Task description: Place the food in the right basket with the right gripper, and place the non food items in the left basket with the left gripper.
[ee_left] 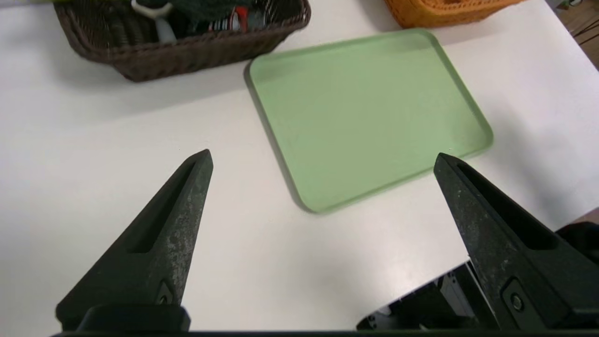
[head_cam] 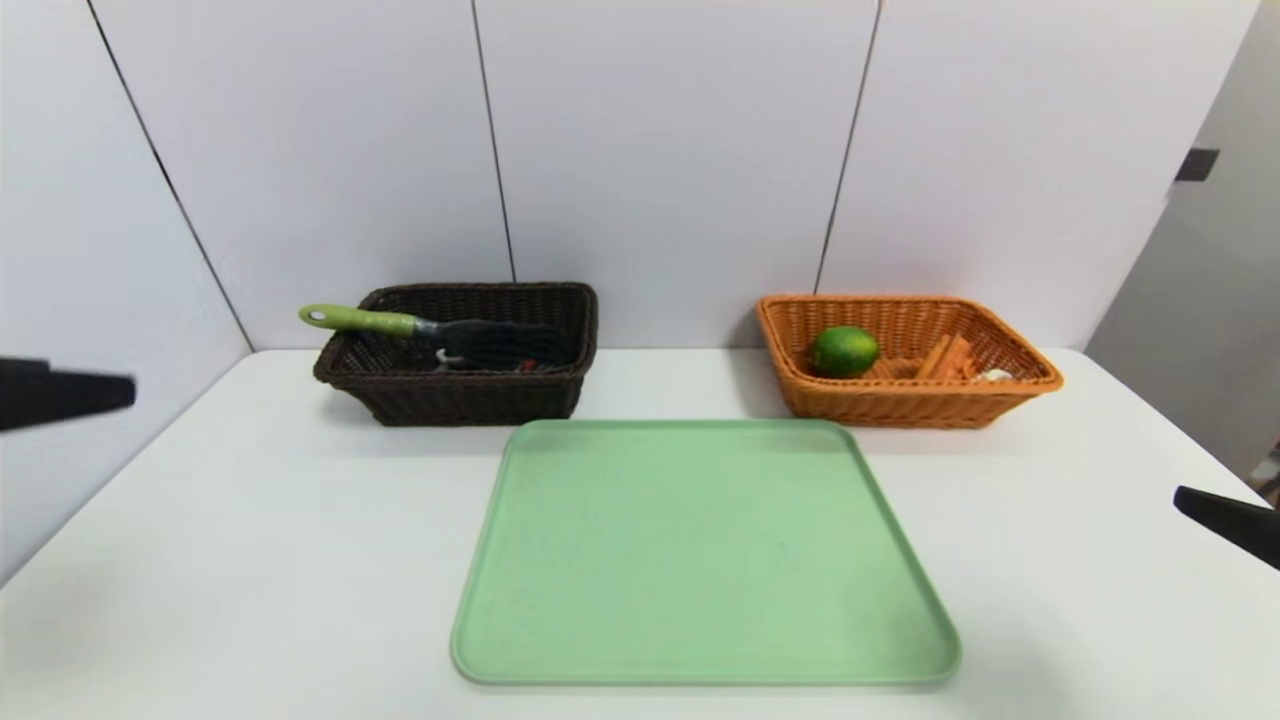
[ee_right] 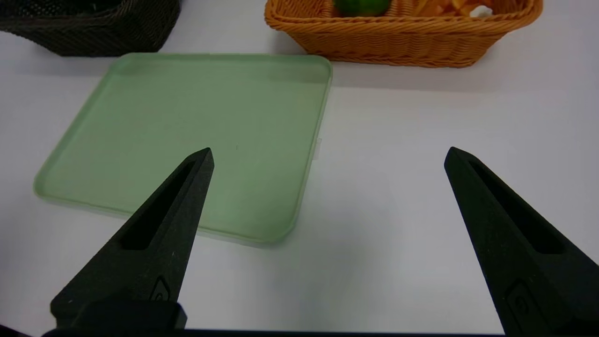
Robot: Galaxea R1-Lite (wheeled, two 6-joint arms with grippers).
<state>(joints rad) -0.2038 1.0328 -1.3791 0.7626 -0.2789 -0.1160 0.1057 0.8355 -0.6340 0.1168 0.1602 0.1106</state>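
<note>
Green and bare, the tray point(head_cam: 700, 550) tells me sorting looks finished: the brush point(head_cam: 440, 335) lies in my left basket point(head_cam: 460, 395), the lime point(head_cam: 844, 351) in my right basket point(head_cam: 900, 405), and my left gripper point(ee_left: 323, 159) and right gripper point(ee_right: 327, 154) hover with fingers spread wide, holding nothing.

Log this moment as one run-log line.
tray: bare | left basket: brush inside | right basket: lime inside | left gripper: open, holds nothing | right gripper: open, holds nothing
</note>
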